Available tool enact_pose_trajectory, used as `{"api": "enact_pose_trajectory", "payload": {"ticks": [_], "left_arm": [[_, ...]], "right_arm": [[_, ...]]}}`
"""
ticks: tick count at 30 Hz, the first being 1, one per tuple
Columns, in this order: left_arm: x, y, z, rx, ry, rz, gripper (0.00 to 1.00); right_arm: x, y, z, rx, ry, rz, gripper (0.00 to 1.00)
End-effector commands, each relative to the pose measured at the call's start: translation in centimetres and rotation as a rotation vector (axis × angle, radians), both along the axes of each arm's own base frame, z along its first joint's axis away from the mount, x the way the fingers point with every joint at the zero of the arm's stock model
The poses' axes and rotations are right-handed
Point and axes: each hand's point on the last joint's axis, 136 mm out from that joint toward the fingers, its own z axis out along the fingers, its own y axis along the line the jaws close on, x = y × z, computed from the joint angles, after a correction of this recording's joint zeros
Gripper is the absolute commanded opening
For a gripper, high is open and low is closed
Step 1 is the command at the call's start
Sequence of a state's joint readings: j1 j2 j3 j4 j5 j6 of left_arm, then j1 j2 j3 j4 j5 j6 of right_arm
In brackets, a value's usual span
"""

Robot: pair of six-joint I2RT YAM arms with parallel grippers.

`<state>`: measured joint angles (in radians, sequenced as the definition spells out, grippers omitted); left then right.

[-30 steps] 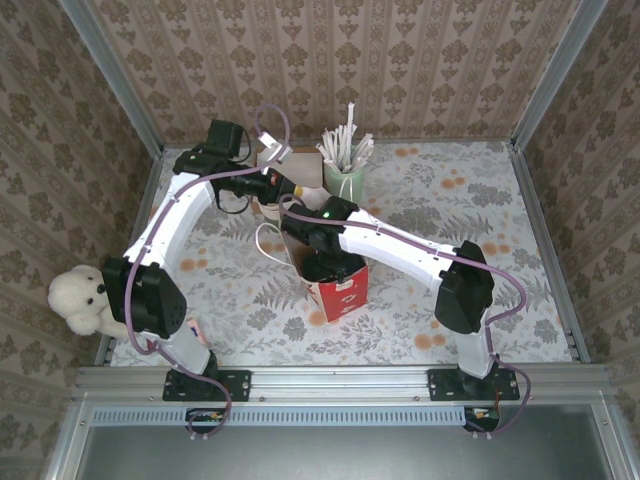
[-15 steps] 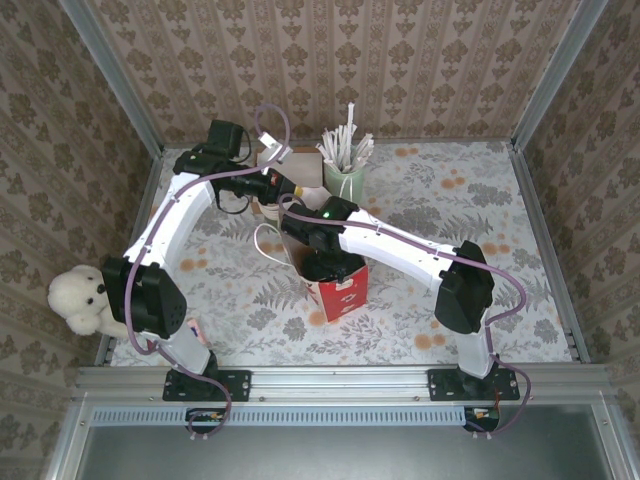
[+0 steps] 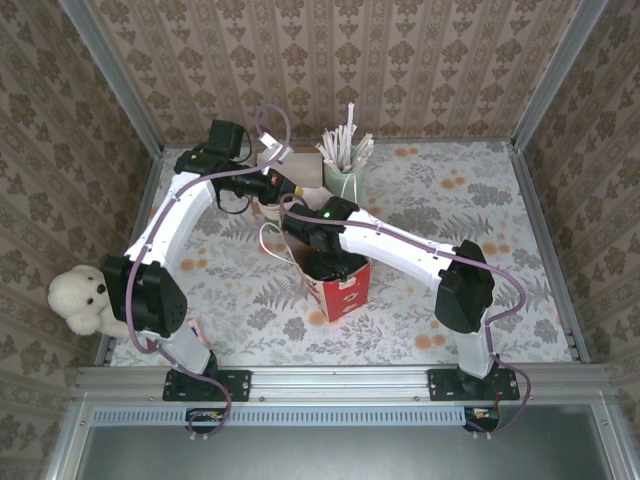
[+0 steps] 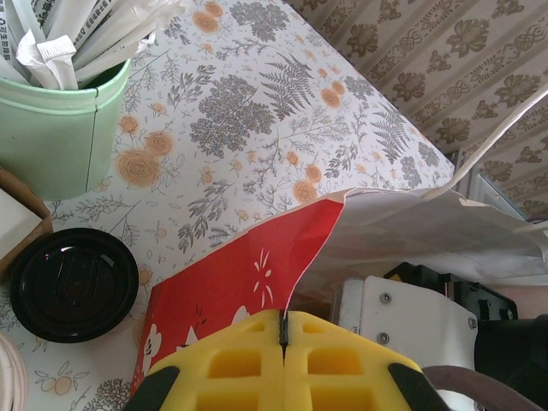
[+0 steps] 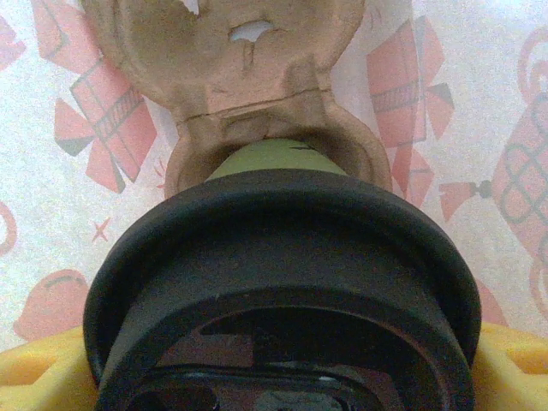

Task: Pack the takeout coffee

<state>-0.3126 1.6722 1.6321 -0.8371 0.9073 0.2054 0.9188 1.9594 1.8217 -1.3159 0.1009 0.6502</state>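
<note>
The right tool point(image 5: 274, 381) is clamping the takeout coffee point(image 5: 278, 240) inside the red paper bag point(image 3: 345, 295) at the middle of the table point(image 3: 450, 190). The cup is standing upright, its long axis vertical and black lid facing up. The left tool point(image 4: 282, 338), fingers together, is pinching the bag's rim; gift-box and ornament prints are covering the inside of the bag.

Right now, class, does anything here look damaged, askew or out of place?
Yes. The brown pulp holder just past the takeout coffee inside the red bag has a ragged hole and cracks. A white teddy bear sits by the left wall, off the table, unrelated to packing.
</note>
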Motion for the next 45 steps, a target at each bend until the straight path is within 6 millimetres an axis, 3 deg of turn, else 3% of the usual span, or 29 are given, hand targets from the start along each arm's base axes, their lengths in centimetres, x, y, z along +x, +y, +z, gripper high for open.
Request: {"api": "enact_pose_trajectory", "payload": {"ticks": [1,10,19,30,45], "left_arm": [[-0.1,-0.2,1.3,-0.026,-0.024,-0.026,0.00],[-0.4,-0.2,1.2,-0.007,-0.031,-0.032,0.00],[-0.7,-0.3,1.2,0.012,-0.028,-0.033,0.00],[-0.9,-0.6,1.3,0.020,-0.025,-0.028,0.00],[-1.0,-0.5,1.5,0.027,-0.061,-0.022,0.00]], "right_arm": [[-0.1,-1.2,-1.1,-0.071,0.014,0.005,0.68],[-0.4,-1.3,-1.9,-0.080,0.042,0.015,0.68],[-0.1,-0.8,-0.9,-0.057,0.002,0.041,0.68],[-0.3,-0.9,-1.7,-0.054,0.004,0.051,0.68],[-0.1,-0.4,-0.9,-0.011,-0.015,0.040,0.68]]}}
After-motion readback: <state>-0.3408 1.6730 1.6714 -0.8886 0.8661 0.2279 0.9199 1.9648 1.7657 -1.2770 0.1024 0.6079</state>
